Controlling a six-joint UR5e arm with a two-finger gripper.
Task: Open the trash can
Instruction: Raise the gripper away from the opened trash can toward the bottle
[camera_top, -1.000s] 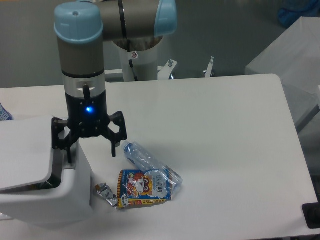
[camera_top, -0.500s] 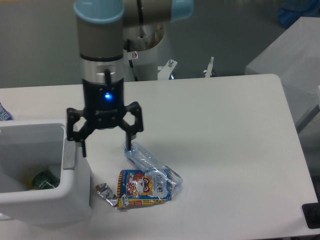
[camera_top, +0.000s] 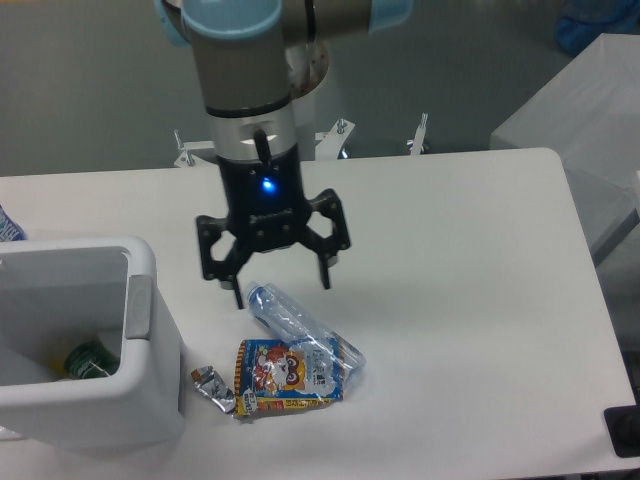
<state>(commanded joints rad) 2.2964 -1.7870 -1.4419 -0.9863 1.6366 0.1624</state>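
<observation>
My hand (camera_top: 280, 280) hanging open, empty, above crushed bottle (camera_top: 290, 318), apart from trash can (camera_top: 150, 340) at surface's left edge. Can standing open, green item inside. Opening step looking done; next move calling only for clearing away.

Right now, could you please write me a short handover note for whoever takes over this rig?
Gripper: open, empty, hovering above the table just over the crushed clear bottle.
Trash can: at the left table edge, top open, a green item visible inside; no lid shows over the opening.
Snack packet and small foil wrapper lie beside the bin.
Done: the bin looks open.
Left: probably nothing for opening; confirm that the lid stays open.
</observation>
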